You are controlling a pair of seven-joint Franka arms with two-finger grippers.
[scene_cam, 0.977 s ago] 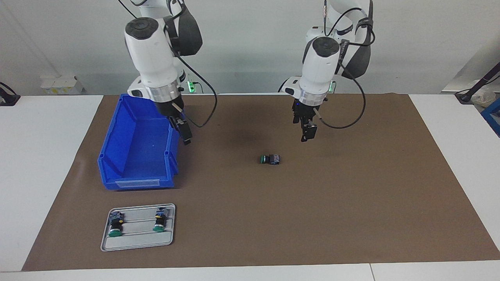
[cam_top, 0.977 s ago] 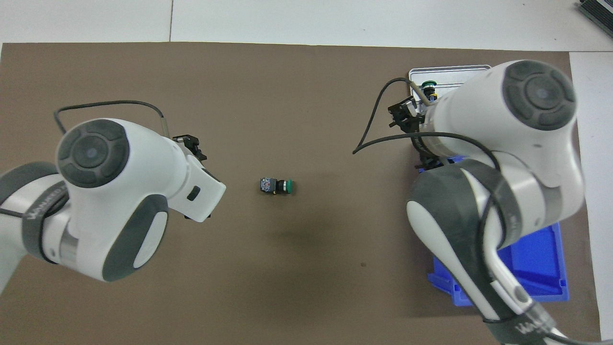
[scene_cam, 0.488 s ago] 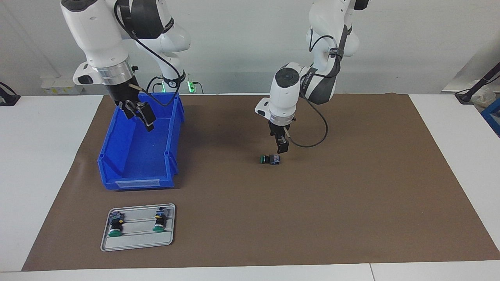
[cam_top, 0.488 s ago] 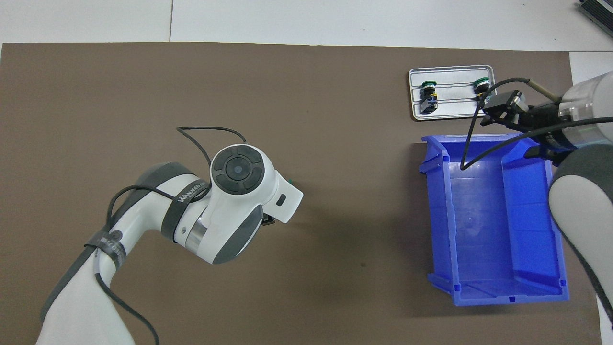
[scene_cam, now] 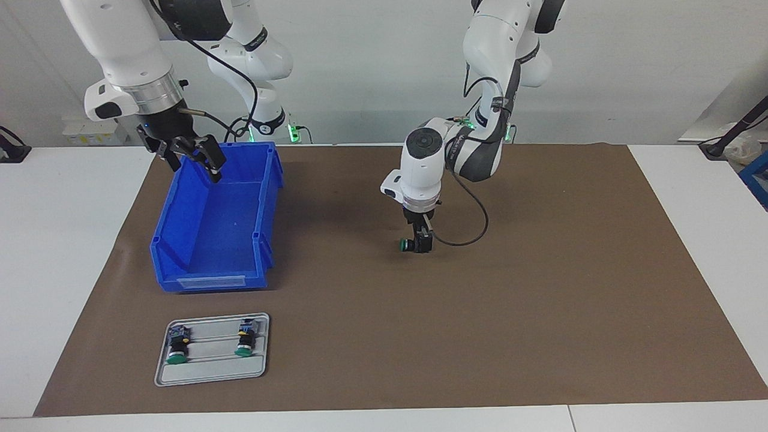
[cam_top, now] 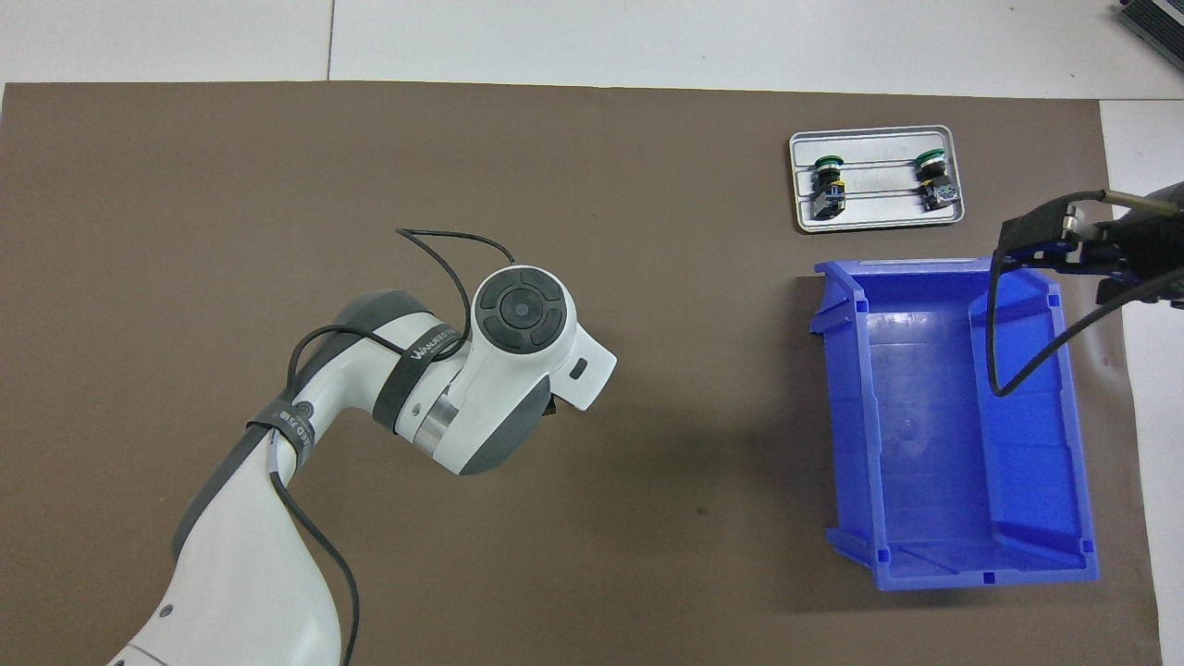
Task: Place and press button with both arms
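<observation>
Gripper work is split between two ends of the brown mat (scene_cam: pixel 540 312). Taking the facing view from its left edge, the right gripper (scene_cam: pixel 192 157) hangs with its fingers spread and nothing between them, over the rim of the blue bin (scene_cam: pixel 210 240) at the right arm's end of the table; that arm appears to be waiting. Farther from the robots than the bin, a grey tray (scene_cam: pixel 211 373) carries two more green-capped switches (scene_cam: pixel 177 347), lying apart across the grooves.

Moving on to mid-mat, the left gripper (scene_cam: pixel 422 240) is coming down above the surface, right over the button (scene_cam: pixel 408 245), which lies on its side with its green cap pointing toward the right arm's end. The black fingers cover the body and rear block, and whether they are closed on it or merely straddling it cannot be told from either camera; from overhead, the arm's wrist hides the switch entirely.

The risk, as it looks from here, lies in the grasp. A small round body lying sideways could roll or squirt out if the fingers close off-centre, or tilt in the grip when lifted, leaving the cap facing the wrong way for pressing. Fingertips coming down too low could also scrape the mat and drag it.
</observation>
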